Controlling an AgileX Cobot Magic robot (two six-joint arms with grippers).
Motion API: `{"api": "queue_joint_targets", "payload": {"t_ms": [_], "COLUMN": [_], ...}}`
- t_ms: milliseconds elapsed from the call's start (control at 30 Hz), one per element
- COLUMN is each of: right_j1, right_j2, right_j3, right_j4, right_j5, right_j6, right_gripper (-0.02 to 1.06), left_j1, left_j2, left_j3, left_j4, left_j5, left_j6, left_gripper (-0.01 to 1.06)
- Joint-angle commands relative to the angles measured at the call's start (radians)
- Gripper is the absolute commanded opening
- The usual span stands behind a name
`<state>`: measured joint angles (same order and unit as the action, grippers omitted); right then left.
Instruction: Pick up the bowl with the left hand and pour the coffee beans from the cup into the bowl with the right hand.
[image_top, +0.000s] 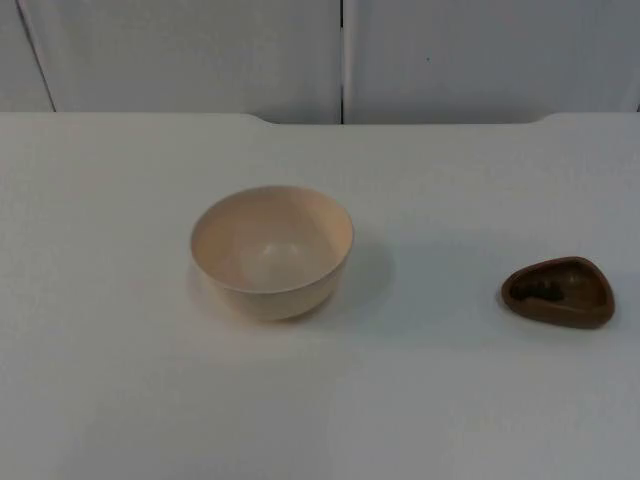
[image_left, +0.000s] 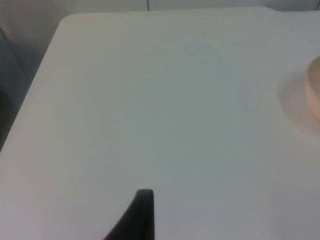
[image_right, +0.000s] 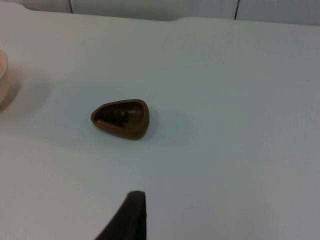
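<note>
The bowl (image_top: 272, 252), cream-coloured and empty, stands upright on the white surface (image_top: 120, 380) near its middle, with nothing touching it. The cup (image_top: 558, 291), a small brown vessel with a rounded three-cornered rim, sits well apart from the bowl toward the right arm's side; a dark patch inside it is most likely the coffee beans (image_top: 540, 294), and none of them lie in the bowl or on the surface.

By these signs no step of the task is done yet: the bowl is not lifted, the cup is not gripped, nothing is poured. All of it remains, the lift first, then the grasp and the pour.

The left end effector (image_left: 142, 210) hangs above bare surface, away from the bowl's edge. The right end effector (image_right: 131, 212) hangs short of the cup. Whether either one is spread or clenched, I cannot tell; neither grasps anything.
</note>
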<state>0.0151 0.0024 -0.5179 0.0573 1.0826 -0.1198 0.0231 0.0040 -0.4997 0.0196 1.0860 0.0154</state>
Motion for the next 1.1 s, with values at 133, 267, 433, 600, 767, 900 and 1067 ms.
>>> {"api": "queue_joint_targets", "payload": {"t_ms": [133, 267, 433, 600, 767, 900, 1067], "right_j1": [-0.006, -0.006, -0.006, -0.006, -0.006, -0.006, -0.006], "right_j2": [-0.002, -0.002, -0.002, -0.002, -0.002, -0.002, -0.002], "right_j3": [0.001, 0.001, 0.001, 0.001, 0.001, 0.001, 0.001], "right_j4": [-0.001, -0.001, -0.001, -0.001, -0.001, -0.001, -0.001], "right_j5": [0.000, 0.000, 0.000, 0.000, 0.000, 0.000, 0.000], "right_j6": [0.000, 0.000, 0.000, 0.000, 0.000, 0.000, 0.000], "right_gripper": [1.05, 1.05, 1.05, 1.05, 1.05, 1.05, 1.05], "left_j1": [0.001, 0.001, 0.001, 0.001, 0.001, 0.001, 0.001], "left_j2": [-0.004, 0.009, 0.065, 0.101, 0.123, 0.159, 0.216], "left_j3": [-0.053, -0.090, -0.144, -0.194, -0.215, -0.223, -0.226], "left_j4": [-0.001, -0.001, -0.003, -0.010, -0.020, -0.020, -0.048], "left_j5": [-0.039, -0.047, -0.053, -0.072, -0.082, -0.082, -0.111], "left_j6": [-0.003, -0.003, -0.003, -0.003, -0.003, -0.003, -0.003], "left_gripper": [1.05, 1.05, 1.05, 1.05, 1.05, 1.05, 1.05]}}
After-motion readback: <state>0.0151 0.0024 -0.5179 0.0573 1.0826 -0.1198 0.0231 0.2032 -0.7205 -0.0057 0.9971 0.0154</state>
